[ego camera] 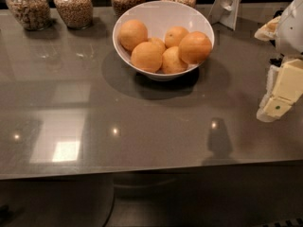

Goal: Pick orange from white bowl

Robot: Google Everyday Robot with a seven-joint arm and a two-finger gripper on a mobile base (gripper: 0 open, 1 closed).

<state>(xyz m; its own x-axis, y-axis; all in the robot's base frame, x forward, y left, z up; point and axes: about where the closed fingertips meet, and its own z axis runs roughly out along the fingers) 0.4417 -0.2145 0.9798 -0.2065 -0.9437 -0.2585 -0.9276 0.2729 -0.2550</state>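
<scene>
The white bowl (156, 13) stands at the back middle of the grey table and holds six oranges. The orange (195, 47), big and deepest in tone, lies at the bowl's right side against the rim. A paler big one (133, 34) lies at the left, another (147, 56) at the front, and smaller ones between them. My gripper (278, 100), cream-coloured, hangs at the right edge of the view above the table. It is to the right of the bowl, nearer the front, and well apart from it.
Several glass jars of grains (73, 4) line the table's back edge left of and behind the bowl. A white stand (230, 4) leans at the back right. The table's front edge (142, 171) runs across the lower part of the view.
</scene>
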